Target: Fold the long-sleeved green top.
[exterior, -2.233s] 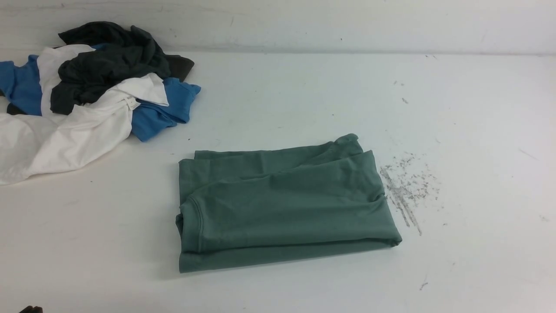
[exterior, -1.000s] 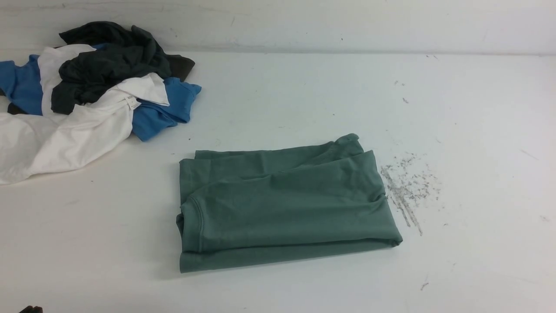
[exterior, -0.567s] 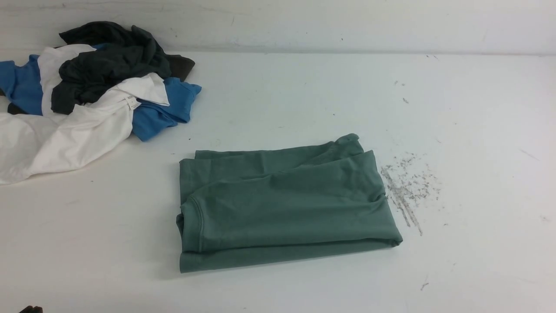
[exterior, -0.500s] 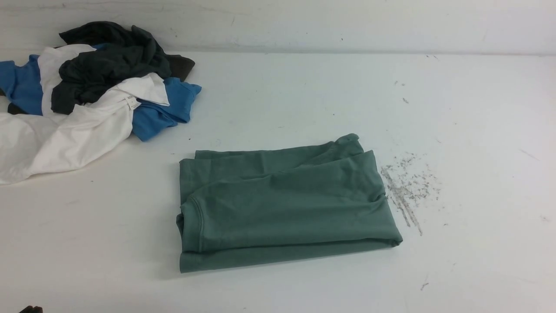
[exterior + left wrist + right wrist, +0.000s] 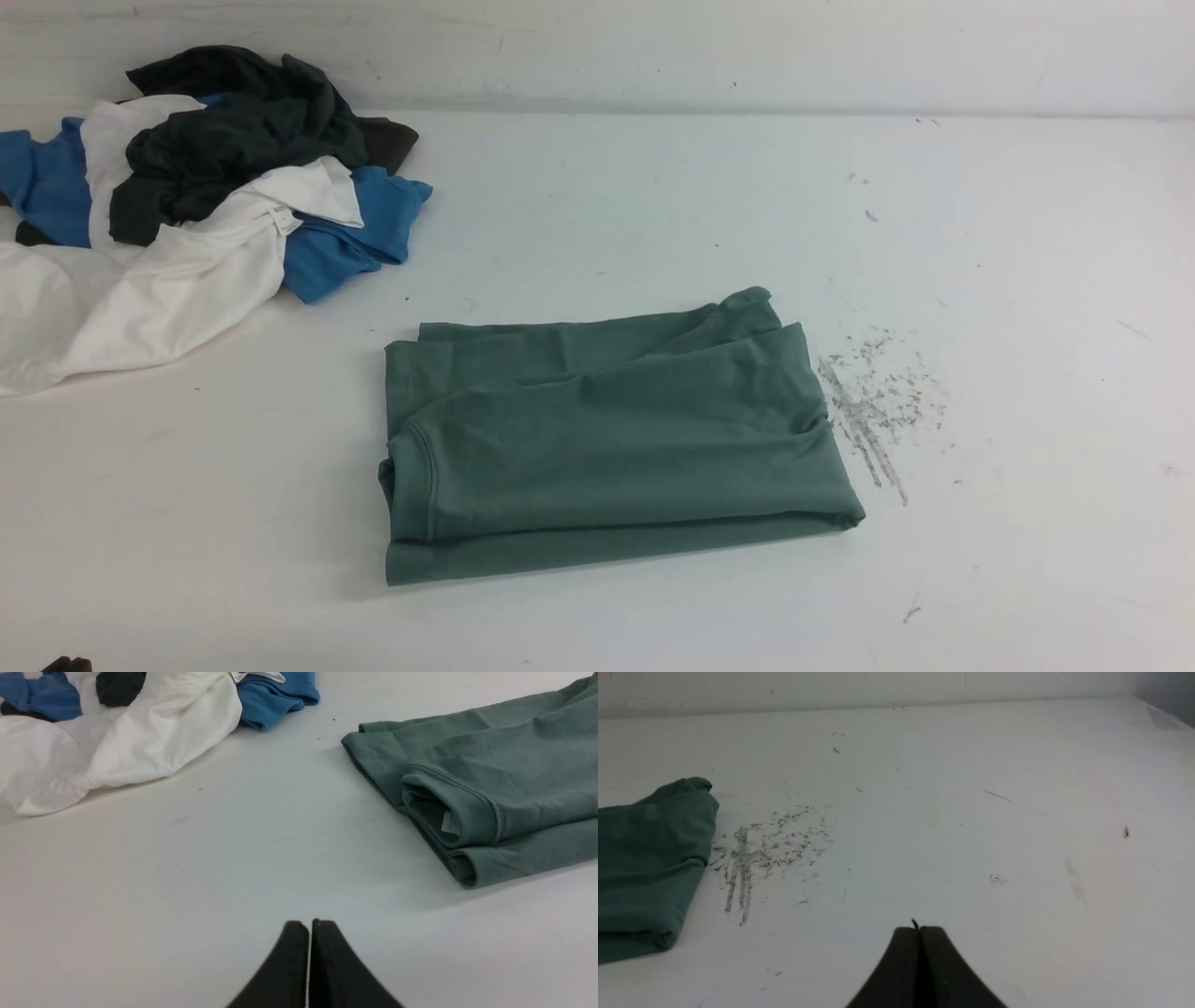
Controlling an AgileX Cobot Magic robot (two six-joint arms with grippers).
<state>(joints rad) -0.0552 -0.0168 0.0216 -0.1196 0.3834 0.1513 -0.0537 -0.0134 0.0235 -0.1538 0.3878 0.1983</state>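
Lying unchanged mid-desk as a folded green top, resting apart from it with left gripper and right gripper pressed together, seemingly finishing the task.

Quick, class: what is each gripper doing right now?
Left gripper: closed, holding nothing.
Right gripper: closed, holding nothing.

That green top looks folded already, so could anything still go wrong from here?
Possibly. The green top lies folded, but its upper layers sit askew, with a bunched corner at the far right, so a nudge might loosen it. Grey scuff marks lie right beside its edge; sliding it that way could soil it. Both end effectors, left and right, are shut and apart from it.
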